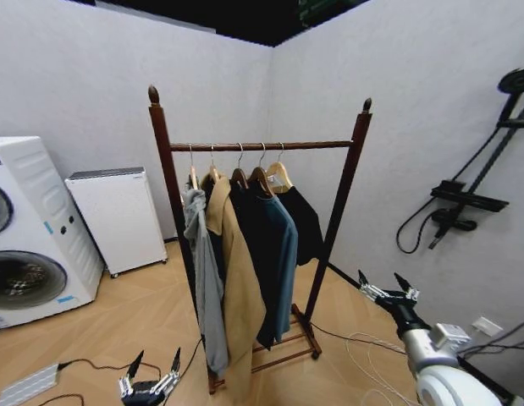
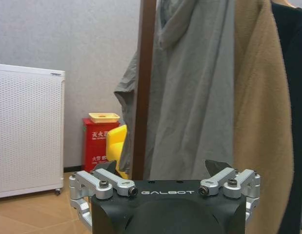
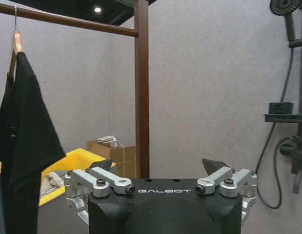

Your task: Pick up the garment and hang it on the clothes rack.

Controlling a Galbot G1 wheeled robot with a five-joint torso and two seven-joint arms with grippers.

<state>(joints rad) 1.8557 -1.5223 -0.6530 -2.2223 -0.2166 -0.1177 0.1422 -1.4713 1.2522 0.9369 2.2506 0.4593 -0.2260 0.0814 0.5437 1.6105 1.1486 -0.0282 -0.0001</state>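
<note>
left gripper point(image 1: 151, 365) low, right gripper point(image 1: 386, 286) raised, both spread

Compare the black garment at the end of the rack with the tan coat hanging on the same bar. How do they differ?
The garment is black; the tan coat is sandy brown. The garment ends high up the clothes rack; the tan coat reaches nearly to its low shelf. The garment hangs at the bar's right end, the tan coat further left. Both hang on wooden hangers.

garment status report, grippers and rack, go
Left gripper open, low by rack foot. Right gripper open, empty, right of the clothes rack. Garment already hanging at bar's right end, beside blue coat. Nothing in the way.
</note>
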